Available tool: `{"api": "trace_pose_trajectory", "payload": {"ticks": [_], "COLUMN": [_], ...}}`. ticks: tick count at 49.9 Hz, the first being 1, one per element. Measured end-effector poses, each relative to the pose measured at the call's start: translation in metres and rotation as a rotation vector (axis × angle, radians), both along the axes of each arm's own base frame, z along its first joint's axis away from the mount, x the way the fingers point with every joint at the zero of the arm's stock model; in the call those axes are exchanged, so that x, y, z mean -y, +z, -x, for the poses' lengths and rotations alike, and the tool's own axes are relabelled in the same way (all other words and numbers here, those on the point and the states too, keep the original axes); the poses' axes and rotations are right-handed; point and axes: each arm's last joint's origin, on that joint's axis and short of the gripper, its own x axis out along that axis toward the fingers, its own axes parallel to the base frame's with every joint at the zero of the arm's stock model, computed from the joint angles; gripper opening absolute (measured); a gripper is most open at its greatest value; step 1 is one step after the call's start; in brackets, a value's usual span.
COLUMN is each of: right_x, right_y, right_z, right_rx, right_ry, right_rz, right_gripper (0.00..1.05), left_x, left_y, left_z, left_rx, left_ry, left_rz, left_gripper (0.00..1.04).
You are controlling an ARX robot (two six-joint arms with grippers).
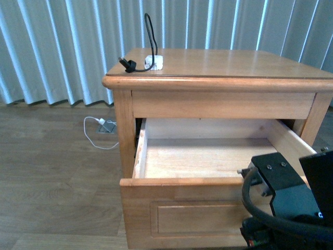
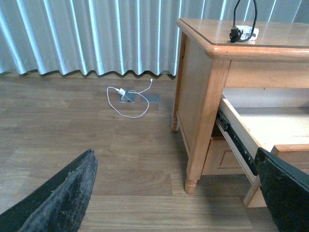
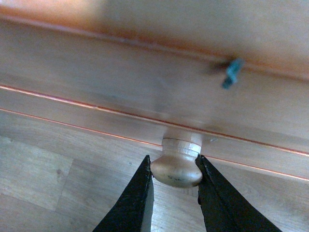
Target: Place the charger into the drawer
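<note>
The charger [image 1: 154,62], a small white block with a black cable looping up to a black connector, lies on the nightstand top [image 1: 223,65] near its left front corner; the left wrist view shows the charger [image 2: 246,33] too. The drawer [image 1: 208,156] is pulled out, its pale interior bare. My right gripper [image 3: 175,171] is shut on the drawer knob [image 3: 176,164], one finger on each side; in the front view the right arm [image 1: 291,203] covers the knob. My left gripper [image 2: 178,188] hangs open over the floor, left of the nightstand, with nothing between its fingers.
A white cable with a plug [image 1: 101,127] lies on the wood floor [image 2: 72,125] by a floor socket plate, in front of the grey curtain [image 1: 62,47]. A lower drawer front [image 2: 222,157] shows under the open drawer. The nightstand's front leg [image 2: 198,164] stands close to my left gripper.
</note>
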Motion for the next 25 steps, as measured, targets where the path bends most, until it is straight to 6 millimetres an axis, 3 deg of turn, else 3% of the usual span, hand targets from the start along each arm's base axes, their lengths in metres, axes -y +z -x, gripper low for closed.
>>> {"api": "trace_pose_trajectory", "payload": {"ticks": [9,21,25], "right_x": [0.017,0.038,0.048], "right_y": [0.008,0.071,0.091], "right_z": [0.029,0.045,0.053], "right_rx": [-0.030,0.069,0.100], "right_ry": [-0.030,-0.057,-0.071], "right_rz": [-0.013,-0.164,-0.204], "right_gripper": [0.59,0.96,0.96], "left_x": [0.000,0.000,0.000], "left_y": [0.000,0.000,0.000], "left_z": [0.000,0.000,0.000], "left_rx": [0.000,0.000,0.000], "left_ry": [0.000,0.000,0.000], "left_rz": [0.000,0.000,0.000], "left_gripper": [0.99,0.99,0.99]}}
